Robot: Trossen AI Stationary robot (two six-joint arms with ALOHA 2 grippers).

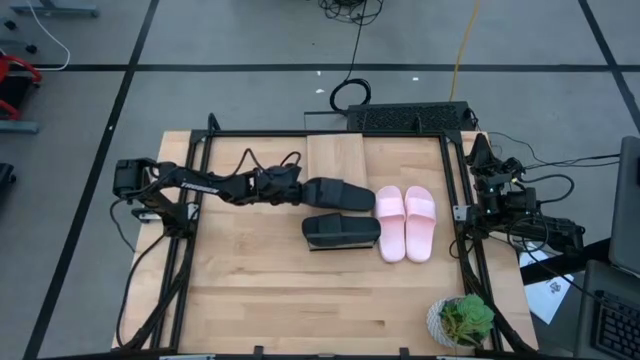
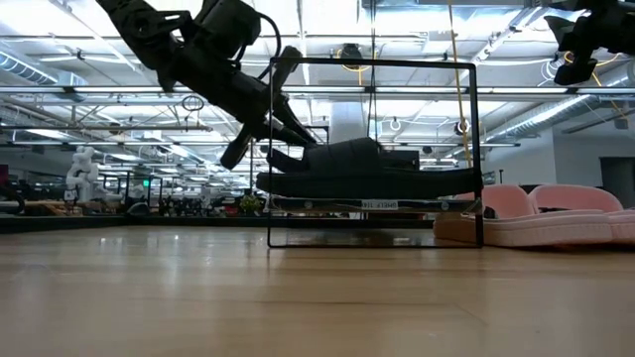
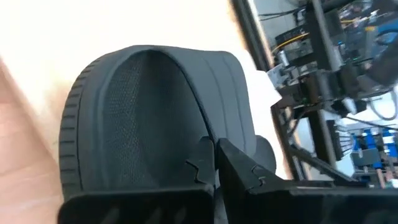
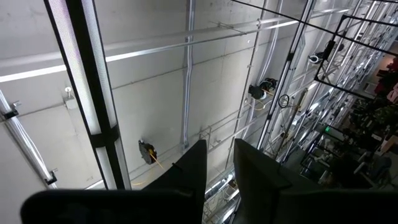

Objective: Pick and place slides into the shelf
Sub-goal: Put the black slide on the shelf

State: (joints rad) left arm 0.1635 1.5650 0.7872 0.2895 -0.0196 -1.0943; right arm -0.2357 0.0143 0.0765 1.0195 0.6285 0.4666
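My left gripper reaches in from the table's left and is shut on a black slide, which lies at the near end of the light-wood shelf board. In the low view this slide shows inside the shelf's thin dark frame, above table height. The second black slide lies on the raised shelf just nearer. The pink pair lies side by side, soles down, right of both. My right gripper waits raised at the table's right edge, pointing up, slightly open. My left gripper pinches the black slide's strap at its side edge, one finger inside the strap and the other outside. It comes slanting down from the table's left, along the slide. The slide stays level above the table; whether it rests on the shelf I cannot tell.
A potted plant stands at the near right corner. A black box with cables sits at the far edge. Dark metal rails run along the table's left and right sides. Bare wood stretches along the near half.
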